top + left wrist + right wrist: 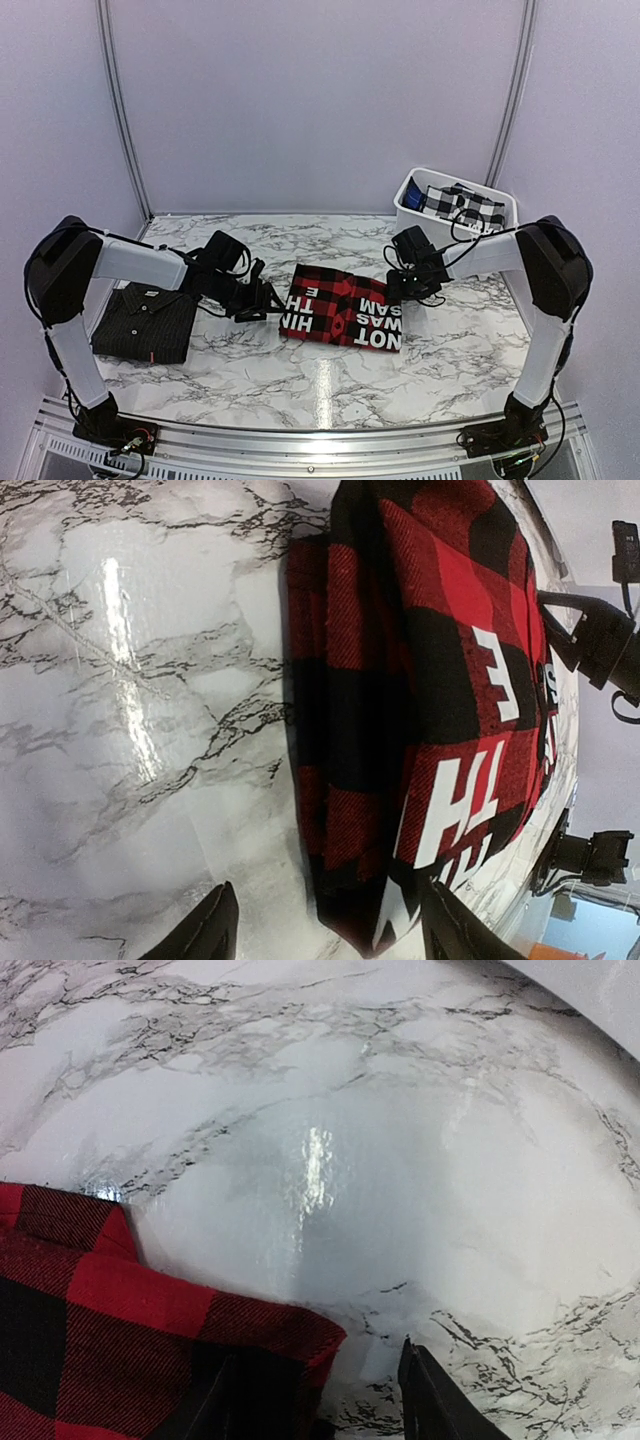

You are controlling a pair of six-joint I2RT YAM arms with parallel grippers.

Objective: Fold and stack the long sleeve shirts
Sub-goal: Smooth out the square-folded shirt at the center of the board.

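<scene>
The red-and-black check flannel shirt lies folded mid-table, white letters showing on top. A black pinstriped shirt lies folded flat at the left, with a small red tag on its near edge. My left gripper sits low at the flannel's left edge. In the left wrist view the flannel has one corner between the open fingers of that gripper. My right gripper is at the flannel's right edge. It is open, with a corner of the flannel reaching between its fingers.
A white bin stands at the back right with a black-and-white check cloth in it. Marble tabletop stretches in front of the shirts. White walls close the back and sides.
</scene>
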